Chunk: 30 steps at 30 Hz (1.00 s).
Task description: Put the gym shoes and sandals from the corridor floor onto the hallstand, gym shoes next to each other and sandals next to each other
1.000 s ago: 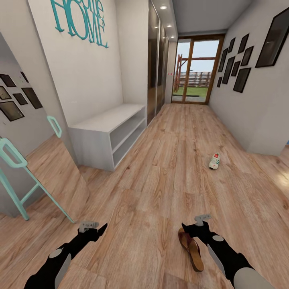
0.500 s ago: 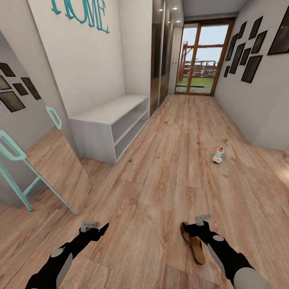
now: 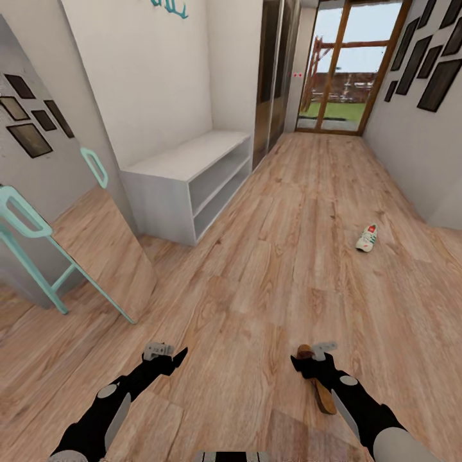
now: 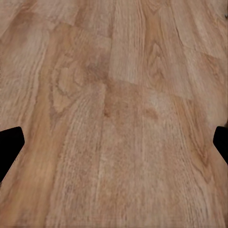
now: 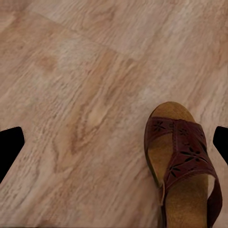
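Brown sandal [image 5: 185, 166] strap cutouts in right wrist view, sneaker [image 3: 366, 238] farther off.

A home corridor: wood-plank floor [image 3: 269, 256], framed pictures [image 3: 430, 61] on white walls, glazed door [image 3: 350, 70] at the far end.

The right arm [image 3: 359, 410] covers much of the sandal [image 3: 319, 384] in the head view, and the right wrist view cuts off its heel end. The gym shoe [image 3: 366, 238] is too small for its laces to show, and the teal wall lettering [image 3: 170, 6] is cropped by the top edge.
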Tool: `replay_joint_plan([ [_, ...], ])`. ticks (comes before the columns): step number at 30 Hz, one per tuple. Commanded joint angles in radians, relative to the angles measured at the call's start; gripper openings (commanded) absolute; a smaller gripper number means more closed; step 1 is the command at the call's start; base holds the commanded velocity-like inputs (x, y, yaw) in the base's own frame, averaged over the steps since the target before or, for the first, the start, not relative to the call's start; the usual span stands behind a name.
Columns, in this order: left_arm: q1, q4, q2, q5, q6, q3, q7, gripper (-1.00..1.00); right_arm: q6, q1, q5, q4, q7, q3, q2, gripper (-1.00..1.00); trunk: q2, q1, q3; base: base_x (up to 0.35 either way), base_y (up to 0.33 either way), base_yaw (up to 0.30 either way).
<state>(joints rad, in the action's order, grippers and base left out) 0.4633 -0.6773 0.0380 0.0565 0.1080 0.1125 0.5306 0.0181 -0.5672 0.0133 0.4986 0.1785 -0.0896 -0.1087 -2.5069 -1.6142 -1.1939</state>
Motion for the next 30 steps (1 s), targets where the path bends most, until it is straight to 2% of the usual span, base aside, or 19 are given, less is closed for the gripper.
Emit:
replay_joint_plan([
  [1, 0.002, -0.011, -0.003, 0.006, -0.005, 0.001, 0.006, 1.0, 0.002, 0.0, 0.002, 0.0, 0.0, -0.004, -0.001, 1.0, -0.001, 0.0, -0.006, 0.0, 0.0, 0.14],
  [11, 0.007, -0.114, -0.027, 0.01, -0.088, -0.001, 0.011, 1.0, 0.002, 0.0, 0.002, 0.0, 0.001, -0.004, 0.0, 1.0, -0.003, -0.005, -0.057, 0.0, 0.0, 0.14],
  [17, 0.006, -0.127, -0.038, 0.005, -0.098, -0.002, 0.011, 1.0, 0.002, 0.0, 0.002, 0.0, 0.0, -0.004, 0.0, 1.0, -0.004, -0.007, -0.089, 0.0, 0.0, 0.096],
  [22, 0.002, -0.132, -0.039, 0.008, -0.101, -0.003, 0.013, 1.0, 0.002, 0.0, 0.002, 0.0, 0.0, -0.003, -0.002, 1.0, -0.005, -0.01, -0.116, 0.0, 0.0, -0.048],
  [30, -0.001, -0.133, -0.04, 0.003, -0.092, -0.002, 0.012, 1.0, 0.002, 0.0, 0.002, 0.001, -0.001, -0.005, -0.002, 1.0, -0.005, -0.01, -0.122, 0.0, 0.0, -0.074],
])
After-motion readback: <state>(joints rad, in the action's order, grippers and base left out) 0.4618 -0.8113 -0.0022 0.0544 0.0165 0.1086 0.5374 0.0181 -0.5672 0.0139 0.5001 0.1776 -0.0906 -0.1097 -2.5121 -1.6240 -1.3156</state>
